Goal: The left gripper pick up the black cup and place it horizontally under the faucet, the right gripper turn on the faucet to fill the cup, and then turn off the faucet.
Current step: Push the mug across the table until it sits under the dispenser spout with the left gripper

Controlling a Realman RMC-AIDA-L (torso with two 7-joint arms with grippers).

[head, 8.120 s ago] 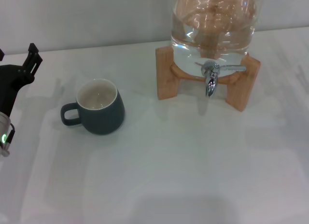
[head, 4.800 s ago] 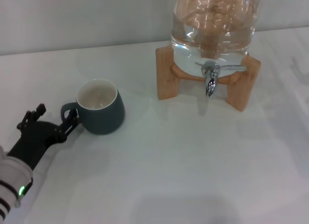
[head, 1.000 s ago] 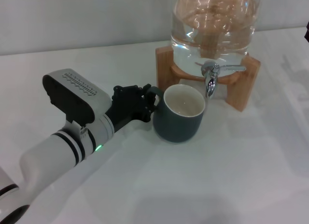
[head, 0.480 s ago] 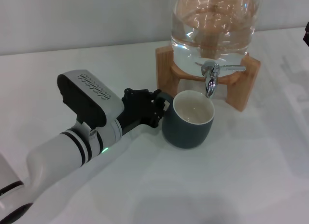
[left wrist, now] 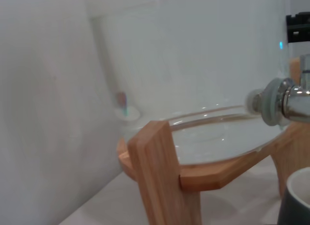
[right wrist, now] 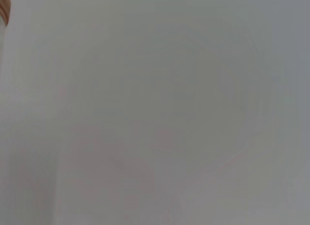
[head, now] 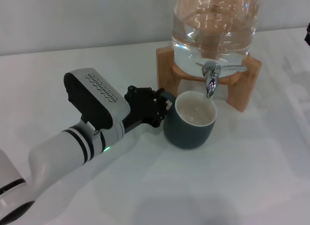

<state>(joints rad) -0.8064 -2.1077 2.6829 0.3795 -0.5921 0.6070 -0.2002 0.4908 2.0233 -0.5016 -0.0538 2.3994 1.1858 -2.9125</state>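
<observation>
The black cup [head: 188,134] stands upright on the white table [head: 232,176], its cream inside showing, with its rim just below the faucet [head: 210,79] spout. My left gripper [head: 162,107] is shut on the cup's loop handle from the left. The faucet's flat lever [head: 234,68] points right. In the left wrist view the faucet [left wrist: 289,97] is close, with the cup's rim [left wrist: 298,186] under it. Only a dark sliver of my right gripper [head: 308,34] shows at the far right edge of the head view.
The clear glass dispenser [head: 213,26] holds water and sits on a wooden stand [head: 167,77] at the back. The stand's post [left wrist: 155,176] fills the near part of the left wrist view. The right wrist view shows a plain grey surface and a bit of brown wood at the top left corner.
My left gripper has carried the cup to the right, from beside the stand's left post to under the faucet spout. The faucet lever has not moved.
</observation>
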